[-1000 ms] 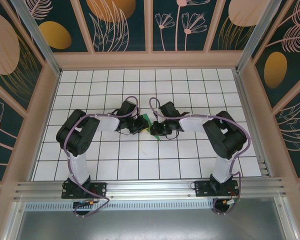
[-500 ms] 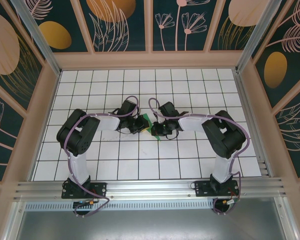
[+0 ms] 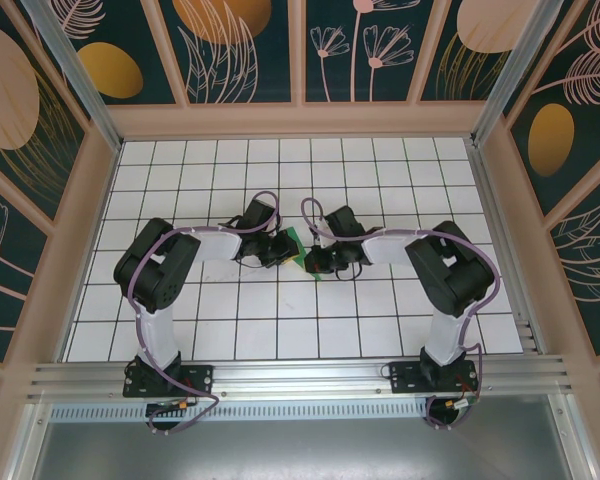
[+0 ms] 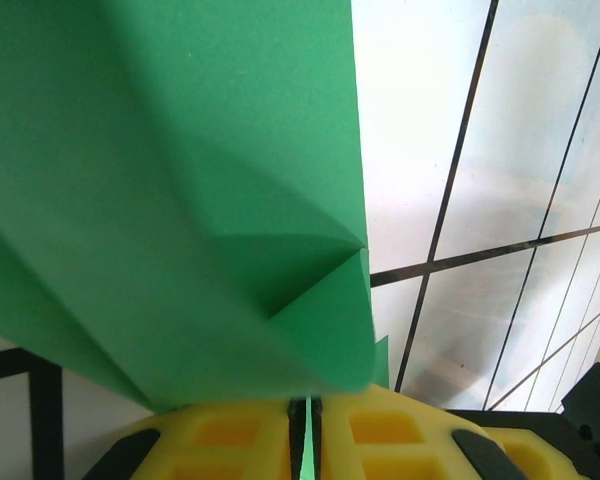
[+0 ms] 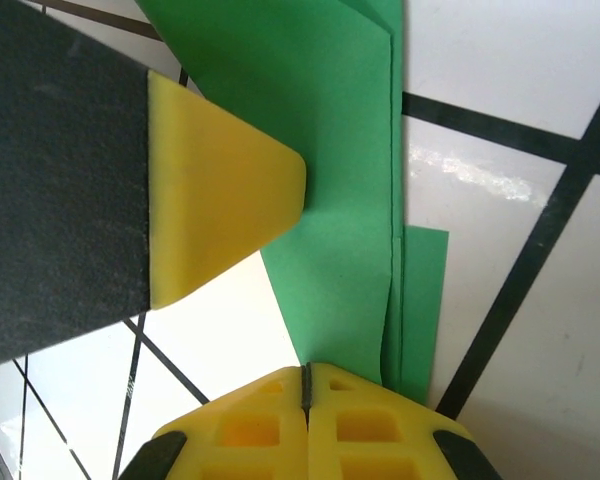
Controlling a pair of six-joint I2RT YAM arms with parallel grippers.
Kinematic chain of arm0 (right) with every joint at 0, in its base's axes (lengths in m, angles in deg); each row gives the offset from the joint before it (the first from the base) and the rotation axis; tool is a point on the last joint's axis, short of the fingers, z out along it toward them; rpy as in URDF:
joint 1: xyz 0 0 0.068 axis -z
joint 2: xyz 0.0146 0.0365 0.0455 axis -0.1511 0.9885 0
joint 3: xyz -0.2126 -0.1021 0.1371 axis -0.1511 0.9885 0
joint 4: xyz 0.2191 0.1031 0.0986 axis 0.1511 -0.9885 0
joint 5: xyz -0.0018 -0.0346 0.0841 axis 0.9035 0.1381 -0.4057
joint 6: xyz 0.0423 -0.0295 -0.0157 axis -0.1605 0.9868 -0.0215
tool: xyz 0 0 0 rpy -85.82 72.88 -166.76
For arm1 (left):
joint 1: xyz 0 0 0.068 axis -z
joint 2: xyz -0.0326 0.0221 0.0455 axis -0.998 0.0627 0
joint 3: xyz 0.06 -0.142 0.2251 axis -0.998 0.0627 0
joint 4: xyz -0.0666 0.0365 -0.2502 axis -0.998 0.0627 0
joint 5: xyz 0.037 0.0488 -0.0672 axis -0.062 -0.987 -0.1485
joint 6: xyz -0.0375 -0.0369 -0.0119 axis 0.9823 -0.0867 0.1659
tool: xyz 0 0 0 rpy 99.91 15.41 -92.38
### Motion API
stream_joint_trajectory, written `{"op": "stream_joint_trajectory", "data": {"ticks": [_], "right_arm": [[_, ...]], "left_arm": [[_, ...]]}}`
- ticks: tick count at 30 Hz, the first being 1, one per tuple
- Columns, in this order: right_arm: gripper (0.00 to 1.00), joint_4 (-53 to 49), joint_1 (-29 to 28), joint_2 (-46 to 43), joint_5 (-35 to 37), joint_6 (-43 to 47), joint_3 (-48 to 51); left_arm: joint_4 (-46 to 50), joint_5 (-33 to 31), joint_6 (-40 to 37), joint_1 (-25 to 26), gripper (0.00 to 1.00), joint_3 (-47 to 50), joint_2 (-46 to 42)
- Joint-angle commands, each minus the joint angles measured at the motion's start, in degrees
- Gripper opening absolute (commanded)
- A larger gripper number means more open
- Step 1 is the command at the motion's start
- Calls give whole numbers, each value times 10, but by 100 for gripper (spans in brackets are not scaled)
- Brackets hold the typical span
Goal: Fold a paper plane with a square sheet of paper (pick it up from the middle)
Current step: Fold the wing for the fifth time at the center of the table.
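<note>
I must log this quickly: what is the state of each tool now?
Left tool: closed, holding the green paper.
Right tool: closed, pressing down on the same paper at its edge.

White tiled table (image 3: 230, 330) w/ black grid lines, wood rim (image 3: 300, 122) on 3 sides, alu rail (image 3: 300, 378) at front

1. My right tool (image 5: 305, 400): yellow pads pressed together, green paper (image 5: 340, 150) running up from their seam.
2. Paper creased, layers offset along its right edge.
3. Left tool's yellow fingertip (image 5: 220, 190) touches the paper's left side.
4. White gridded tabletop (image 5: 510, 80) beneath.
</note>
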Motion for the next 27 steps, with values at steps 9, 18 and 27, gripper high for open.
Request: {"op": "stream_joint_trajectory", "data": {"ticks": [9, 18, 27], "right_arm": [[6, -124, 8, -36, 12, 9, 88], [5, -137, 10, -64, 25, -13, 122], [5, -160, 14, -92, 40, -23, 125]], "left_arm": [[70, -147, -25, -16, 17, 21, 66], [65, -141, -26, -16, 17, 19, 64], [56, -133, -27, -16, 17, 22, 62]]}}
